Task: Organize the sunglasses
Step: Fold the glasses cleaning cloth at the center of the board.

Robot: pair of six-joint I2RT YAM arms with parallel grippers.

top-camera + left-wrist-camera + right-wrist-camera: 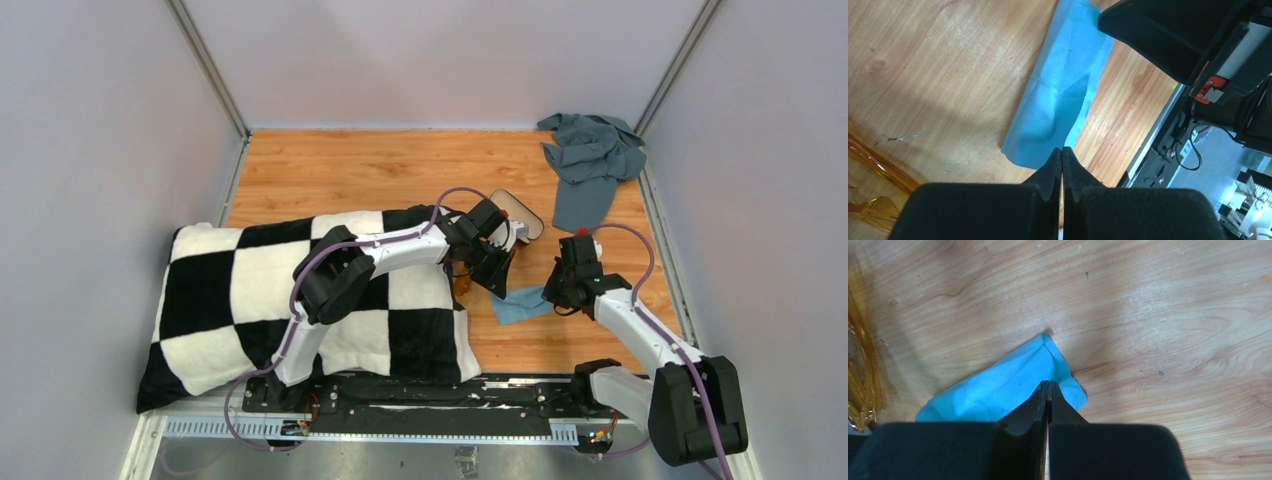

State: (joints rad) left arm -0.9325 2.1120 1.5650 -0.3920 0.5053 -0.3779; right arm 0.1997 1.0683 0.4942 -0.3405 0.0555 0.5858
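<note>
The folded amber sunglasses [462, 285] lie on the wooden desk [330, 170], just off the corner of a black-and-white checked blanket [250, 290] and partly under the reaching left arm. The wrist cameras catch only their translucent orange frame, at the edge of each view.

The left end effector [1062, 152] hangs just beside them with its fingers pressed together and nothing between them. The right end effector [1048, 387] is likewise closed, with its tips over a small light-blue cloth [520, 305] that lies flat near the glasses. Whether those tips touch the cloth cannot be told.

The step in hand looks like handling the light-blue cloth; for a pickup of the glasses, the left arm seems best placed. It would need to part its fingers first and shift back over the frame. A light closing across the folded arms or the bridge looks safer than the lenses, since the plastic is slim and likely slippery. The cloth is close enough to snag, so a straight lift would serve better than a drag.

The open case [528, 218], with a black shell and beige lining, sits just beyond the left wrist and is half hidden by it. That makes it a short carry, provided the right arm keeps to its own side.

A crumpled grey-green cloth [590, 160] lies in the far right corner of the desk. Plain pale walls [100, 150] close the desk in on three sides.
</note>
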